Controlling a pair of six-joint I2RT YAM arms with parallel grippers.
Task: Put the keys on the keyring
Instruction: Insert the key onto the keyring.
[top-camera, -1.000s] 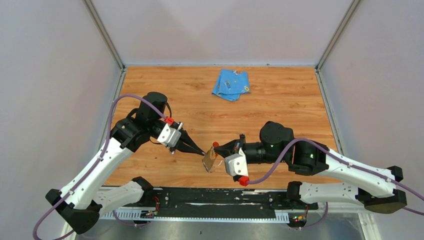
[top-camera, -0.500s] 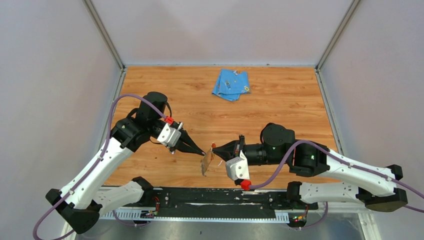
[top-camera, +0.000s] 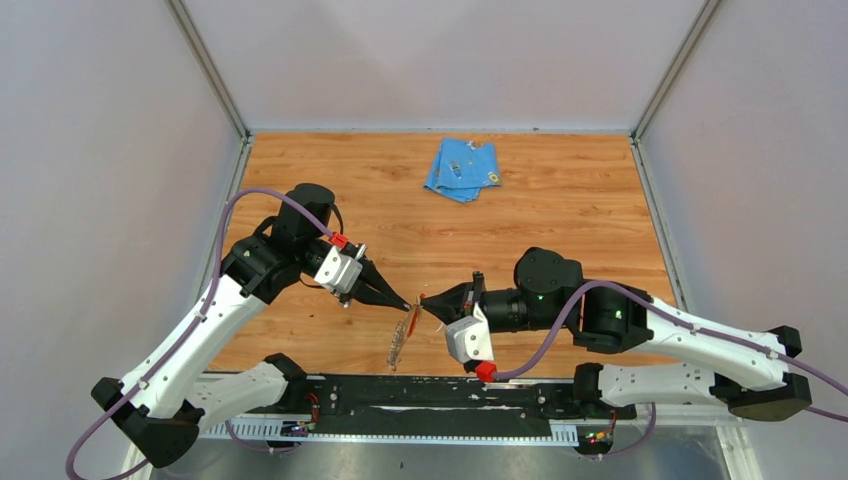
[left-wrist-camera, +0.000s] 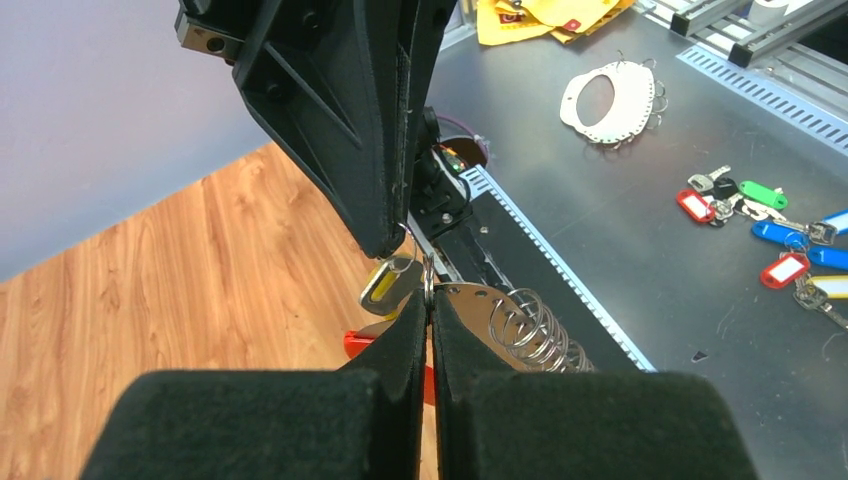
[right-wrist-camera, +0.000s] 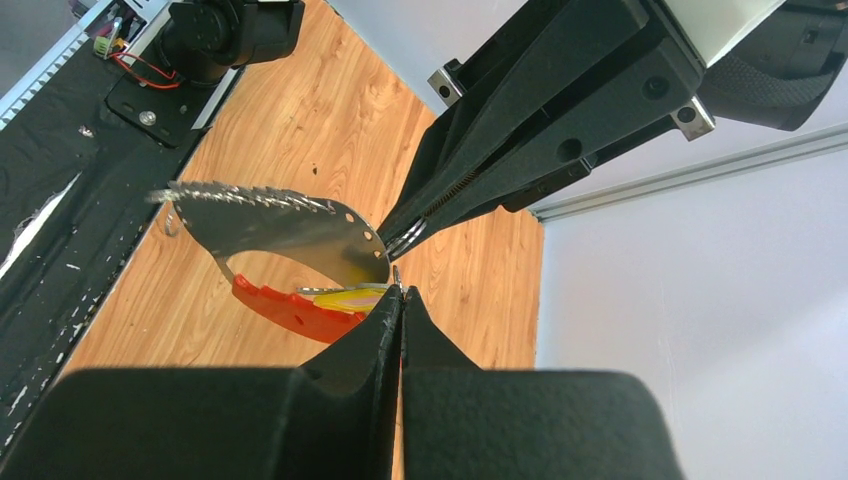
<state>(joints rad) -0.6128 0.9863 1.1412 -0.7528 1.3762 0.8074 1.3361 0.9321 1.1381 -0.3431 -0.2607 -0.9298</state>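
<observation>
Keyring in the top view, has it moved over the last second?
Yes. The keyring has swung leftward and nearer the black base rail, turning edge-on.

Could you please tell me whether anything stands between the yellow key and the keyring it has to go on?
Nothing visible does. The yellow key hangs from the right end effector, close beside the keyring, which the left end effector pinches.

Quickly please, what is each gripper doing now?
Left gripper: closed, fingers pinching a ring of the keyring.
Right gripper: closed, holding the yellow key.
</observation>
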